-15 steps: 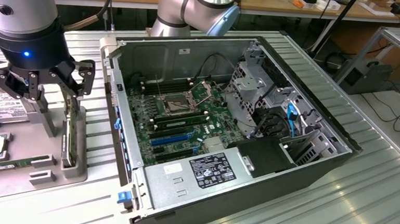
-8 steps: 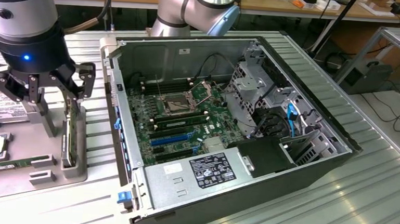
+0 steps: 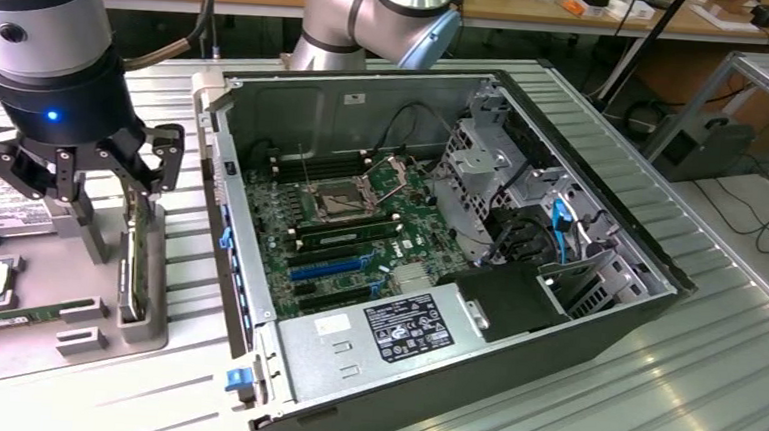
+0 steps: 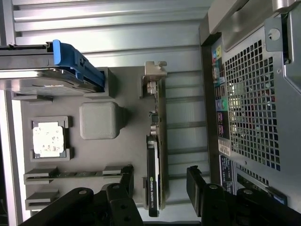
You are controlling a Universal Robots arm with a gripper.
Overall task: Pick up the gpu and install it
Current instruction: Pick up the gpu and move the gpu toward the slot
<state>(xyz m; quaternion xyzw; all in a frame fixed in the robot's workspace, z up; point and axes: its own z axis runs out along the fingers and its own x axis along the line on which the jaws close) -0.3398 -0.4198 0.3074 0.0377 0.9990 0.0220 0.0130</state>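
Hovering wide open, gripper (image 3: 115, 209) straddles the gpu (image 4: 154, 141) — card stands on edge in the grey tray (image 3: 149, 341), at the exterior view's left of the PC case (image 3: 576, 367). Imo for a clean grab: jaws square to both faces, centred lengthwise, w/ no tilt

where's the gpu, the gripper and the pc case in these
gpu (image 4: 152, 181): wrist view, on its black face
gripper (image 4: 160, 175): wrist view, midway between its open fingertips, either side of the card
pc case (image 3: 298, 110): exterior view, on its grey inner wall
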